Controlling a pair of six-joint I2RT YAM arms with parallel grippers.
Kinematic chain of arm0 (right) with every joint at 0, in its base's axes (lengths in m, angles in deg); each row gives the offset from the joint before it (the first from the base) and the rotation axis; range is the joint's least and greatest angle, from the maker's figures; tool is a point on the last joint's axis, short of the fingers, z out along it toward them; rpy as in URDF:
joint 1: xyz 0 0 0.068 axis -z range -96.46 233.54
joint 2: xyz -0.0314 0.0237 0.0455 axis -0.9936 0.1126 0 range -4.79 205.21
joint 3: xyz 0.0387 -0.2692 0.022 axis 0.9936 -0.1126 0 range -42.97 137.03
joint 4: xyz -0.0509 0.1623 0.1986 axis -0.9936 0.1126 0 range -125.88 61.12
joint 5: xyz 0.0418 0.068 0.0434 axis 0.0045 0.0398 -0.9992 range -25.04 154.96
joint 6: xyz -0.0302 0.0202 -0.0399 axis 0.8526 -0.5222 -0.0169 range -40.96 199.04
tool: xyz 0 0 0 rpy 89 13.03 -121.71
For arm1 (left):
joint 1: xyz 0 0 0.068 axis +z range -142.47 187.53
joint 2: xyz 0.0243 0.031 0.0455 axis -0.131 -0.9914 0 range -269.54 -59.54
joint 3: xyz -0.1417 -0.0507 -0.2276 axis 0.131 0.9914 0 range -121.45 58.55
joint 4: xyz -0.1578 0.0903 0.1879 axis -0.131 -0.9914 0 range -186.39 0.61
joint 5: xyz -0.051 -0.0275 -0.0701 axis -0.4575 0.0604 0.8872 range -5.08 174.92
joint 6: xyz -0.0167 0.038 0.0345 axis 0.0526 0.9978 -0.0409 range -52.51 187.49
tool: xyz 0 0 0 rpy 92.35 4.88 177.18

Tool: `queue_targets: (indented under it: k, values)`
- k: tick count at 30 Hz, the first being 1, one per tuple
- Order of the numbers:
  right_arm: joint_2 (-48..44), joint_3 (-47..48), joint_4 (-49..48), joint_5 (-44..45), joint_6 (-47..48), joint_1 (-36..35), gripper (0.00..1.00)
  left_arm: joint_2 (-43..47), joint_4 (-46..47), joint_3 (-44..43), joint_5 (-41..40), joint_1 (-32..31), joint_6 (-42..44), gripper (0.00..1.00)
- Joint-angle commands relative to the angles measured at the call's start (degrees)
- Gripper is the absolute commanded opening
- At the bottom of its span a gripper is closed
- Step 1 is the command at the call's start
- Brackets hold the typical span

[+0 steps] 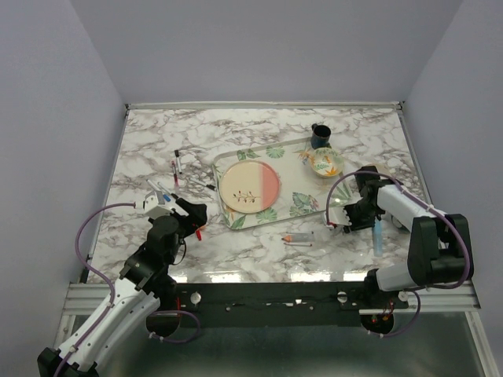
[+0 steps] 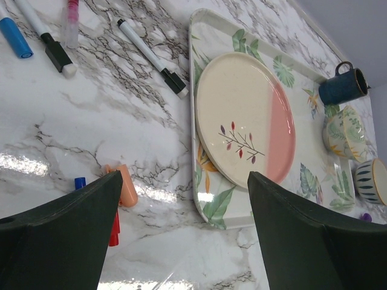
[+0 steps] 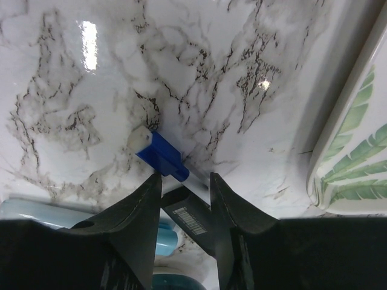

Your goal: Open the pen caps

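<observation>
My right gripper (image 3: pixel 184 179) (image 1: pixel 346 216) is closing on the dark barrel of a pen (image 3: pixel 192 217) just off the tray's right corner. The pen's blue cap (image 3: pixel 162 156) sticks out past the fingertips. My left gripper (image 2: pixel 184 178) (image 1: pixel 196 212) hangs wide open over the marble beside the tray's near left corner, holding nothing. By its left finger lie an orange cap (image 2: pixel 126 186), a red cap (image 2: pixel 113 229) and a small blue piece (image 2: pixel 79 181). Several capped pens (image 2: pixel 151 57) (image 1: pixel 176 167) lie at the far left. Another pen (image 1: pixel 297 238) lies in front of the tray.
A leaf-patterned tray (image 1: pixel 228 161) (image 2: pixel 199 199) carries a cream and pink plate (image 1: pixel 249 187) (image 2: pixel 245 121), a blue mug (image 1: pixel 320 136) (image 2: pixel 341 87) and a bowl (image 1: pixel 325 162) (image 2: pixel 344 130). A light-blue highlighter (image 1: pixel 378 236) (image 3: pixel 36 214) lies under my right wrist.
</observation>
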Motion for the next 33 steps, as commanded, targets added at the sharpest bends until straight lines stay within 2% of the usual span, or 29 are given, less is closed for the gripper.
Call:
queue_targets:
  k: [1,15,18,20,23,29,33]
  values:
    - [2.86,-0.81,-4.46,1.81,0.75,0.32,0.42,0.06,1.11,0.26,1.20,0.27,1.01,0.93]
    - [5.15,-0.64,-4.55,-6.01,1.28,-1.26,0.23,0.59,2.86,1.58,3.31,0.27,1.01,0.93]
    - [4.71,-0.55,-4.02,-7.95,0.58,-2.66,0.17,1.11,5.32,2.37,6.63,0.27,2.06,0.93]
    - [4.10,-0.55,-2.97,-10.05,-0.21,-3.37,0.09,1.55,7.08,3.33,9.01,0.27,3.29,0.93]
    - [2.52,-0.20,-1.13,-12.87,-1.44,-4.51,0.01,2.52,12.52,5.88,14.64,0.27,3.39,0.93]
    - [-2.40,2.69,5.54,-22.35,-6.70,-5.04,0.01,1.47,28.51,11.42,25.88,0.27,-2.66,0.92]
    - [-5.13,6.65,9.86,-30.70,-15.58,-6.27,0.01,-6.76,45.44,14.41,29.41,0.18,-8.55,0.93]
